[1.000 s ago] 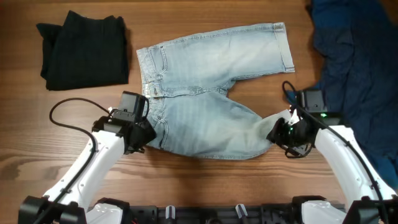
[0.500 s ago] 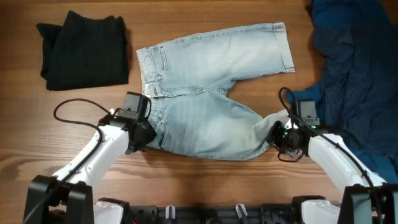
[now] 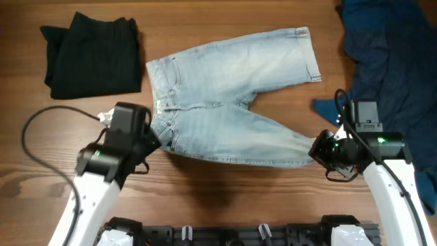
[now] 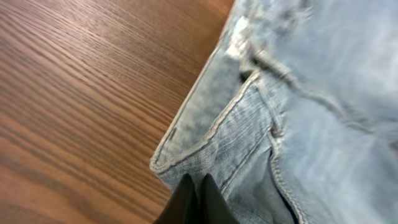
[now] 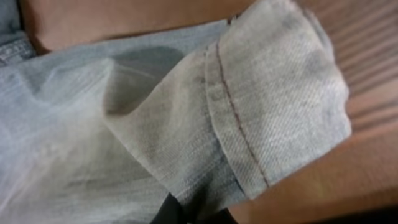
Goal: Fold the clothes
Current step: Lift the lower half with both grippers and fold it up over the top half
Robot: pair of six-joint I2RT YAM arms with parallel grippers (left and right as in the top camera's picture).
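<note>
Both grippers pinch the pale jeans [image 3: 232,102] at 2 points on the near edge.
Overhead: the left gripper [image 3: 154,140] is clamped on the near end of the waistband [image 3: 156,102]. The right gripper [image 3: 315,149] is clamped on the near leg's hem [image 3: 306,152], and that leg is stretched between them above a shadow on the table [image 3: 205,198]. The other leg lies beyond both grippers. A folded black garment [image 3: 92,55] sits beyond and outward of the left gripper, and a dark blue garment [image 3: 389,61] is heaped beyond and outward of the right one. Left wrist: the 2 fingertips [image 4: 186,199] are closed together on the waistband edge, with bare wood to their left. Right wrist: the stitched hem bunches just ahead of 2 dark fingertips [image 5: 166,210], which pinch the cloth.
</note>
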